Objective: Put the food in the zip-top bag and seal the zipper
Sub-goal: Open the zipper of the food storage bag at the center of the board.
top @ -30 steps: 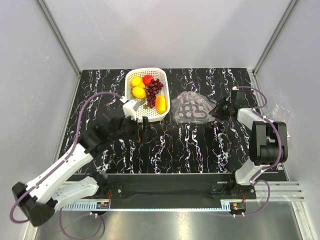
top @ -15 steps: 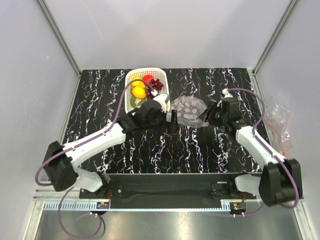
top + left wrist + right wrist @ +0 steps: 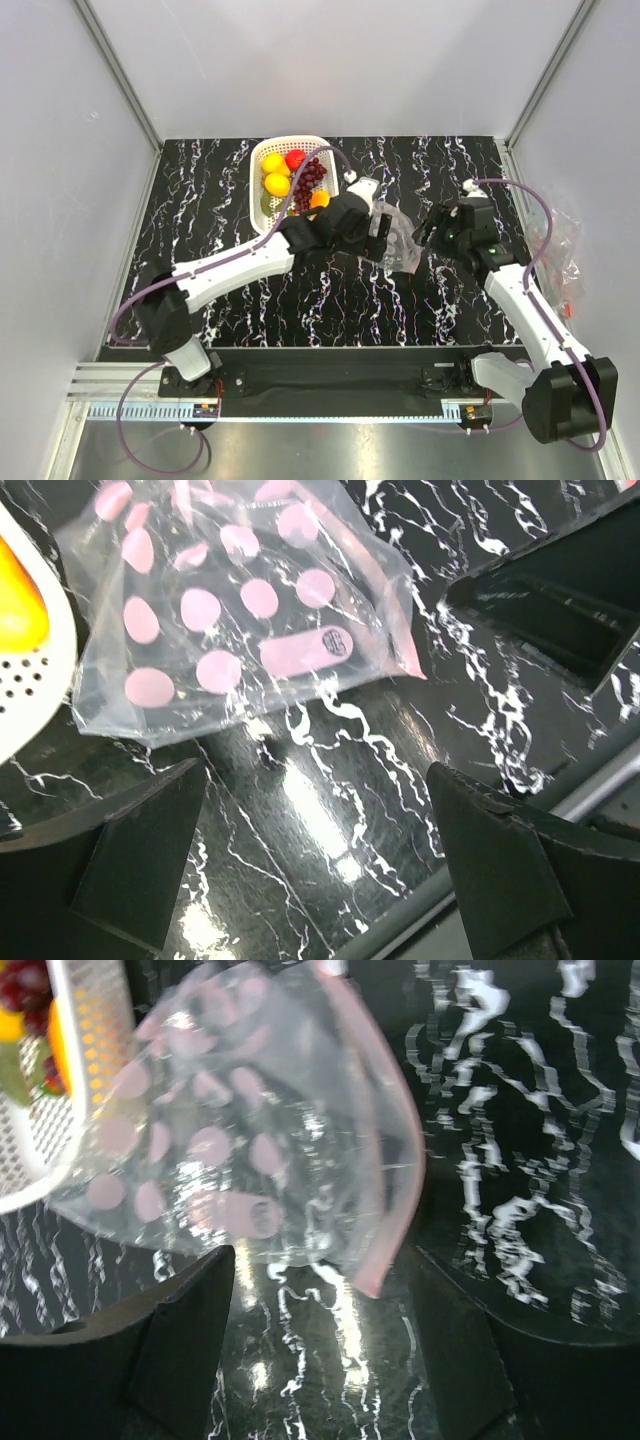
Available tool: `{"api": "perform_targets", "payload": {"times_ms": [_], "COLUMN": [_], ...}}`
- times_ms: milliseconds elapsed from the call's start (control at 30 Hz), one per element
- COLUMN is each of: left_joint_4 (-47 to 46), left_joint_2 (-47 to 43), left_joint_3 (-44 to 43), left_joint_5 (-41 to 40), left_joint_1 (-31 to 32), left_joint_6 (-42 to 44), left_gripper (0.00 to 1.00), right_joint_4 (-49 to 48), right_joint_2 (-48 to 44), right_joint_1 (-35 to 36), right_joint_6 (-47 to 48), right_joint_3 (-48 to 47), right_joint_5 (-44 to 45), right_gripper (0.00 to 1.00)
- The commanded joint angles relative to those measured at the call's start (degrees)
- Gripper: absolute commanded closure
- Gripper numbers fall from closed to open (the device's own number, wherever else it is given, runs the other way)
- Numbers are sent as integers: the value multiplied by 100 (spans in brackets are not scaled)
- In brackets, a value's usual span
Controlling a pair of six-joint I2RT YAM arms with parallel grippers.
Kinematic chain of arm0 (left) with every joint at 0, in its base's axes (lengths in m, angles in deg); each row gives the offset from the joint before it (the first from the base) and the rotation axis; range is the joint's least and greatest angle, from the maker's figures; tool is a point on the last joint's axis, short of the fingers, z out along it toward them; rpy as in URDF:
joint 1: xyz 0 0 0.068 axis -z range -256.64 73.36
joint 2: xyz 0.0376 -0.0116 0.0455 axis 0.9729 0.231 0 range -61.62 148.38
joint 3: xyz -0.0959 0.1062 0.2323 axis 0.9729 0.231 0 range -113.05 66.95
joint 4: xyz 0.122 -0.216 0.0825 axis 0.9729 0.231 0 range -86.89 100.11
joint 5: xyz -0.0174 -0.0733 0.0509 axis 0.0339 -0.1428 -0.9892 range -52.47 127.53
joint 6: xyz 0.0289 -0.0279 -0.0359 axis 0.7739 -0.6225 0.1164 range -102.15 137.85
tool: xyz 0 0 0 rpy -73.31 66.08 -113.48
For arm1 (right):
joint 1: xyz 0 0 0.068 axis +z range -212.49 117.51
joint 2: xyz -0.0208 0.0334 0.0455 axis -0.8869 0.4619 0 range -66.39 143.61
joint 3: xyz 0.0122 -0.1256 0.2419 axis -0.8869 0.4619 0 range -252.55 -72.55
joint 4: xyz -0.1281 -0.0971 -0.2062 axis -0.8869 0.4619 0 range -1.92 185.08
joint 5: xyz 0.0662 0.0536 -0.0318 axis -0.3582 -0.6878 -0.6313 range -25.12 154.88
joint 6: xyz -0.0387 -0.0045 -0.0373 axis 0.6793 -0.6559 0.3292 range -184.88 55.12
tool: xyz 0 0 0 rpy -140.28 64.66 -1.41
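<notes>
Centre frame: left gripper [image 3: 315, 772] and right gripper [image 3: 322, 1258], both spread wide and empty, flank the clear pink-dotted zip-top bag [image 3: 398, 240] on the tabletop [image 3: 200, 200], likely to open it. The toy fruit [image 3: 290, 175] waits in the white lattice basket [image 3: 258, 160].

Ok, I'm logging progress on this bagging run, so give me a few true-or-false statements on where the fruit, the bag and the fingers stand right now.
1. The food sits in the white basket. True.
2. The zip-top bag holds a lemon. False: no fruit shows inside it, only its pink dots.
3. The left gripper has its fingers open. True.
4. The right gripper is shut on the grape bunch. False: its fingers are open and empty near the zipper, and the grape bunch is in the basket.
5. In the top view the bag lies left of the basket. False: it lies to the basket's right.
</notes>
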Motion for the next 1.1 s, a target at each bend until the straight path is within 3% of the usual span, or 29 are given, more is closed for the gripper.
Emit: {"api": "perform_targets", "payload": {"times_ms": [0, 300, 500, 600, 633, 700, 900, 1067], "left_joint_4": [290, 616, -253, -719, -755, -485, 88, 238], "left_joint_2": [360, 1046, 862, 668, 659, 808, 1555, 2266], "left_joint_3": [-476, -872, -338, 58, 225, 183, -625, -1239], "left_joint_5": [-639, -1764, -2369, -1994, -1540, -1404, -1378, -1518], "left_joint_1": [37, 547, 959, 1057, 1074, 1136, 1136, 1110], "left_joint_6": [165, 1069, 3174, 4082, 4720, 5207, 5490, 5552], "left_gripper": [1, 1, 1, 1, 1, 1, 1, 8], "right_joint_4": [151, -104, -166, -166, -157, -140, 18, 89], "right_joint_2": [-52, -307, -360, -413, -474, -596, -764, -957], "right_joint_1": [-414, -1248, -1548, -1619, -1653, -1663, -1689, -1698], "right_joint_6": [-210, -306, -307, -316, -316, -368, -333, -377], "right_joint_3": [-145, 13, 198, 259, 268, 295, 225, 242], "right_joint_5": [231, 29, 29, -77, -103, -217, -226, -428], "right_gripper": [23, 22, 19, 19, 18, 18, 18, 17]}}
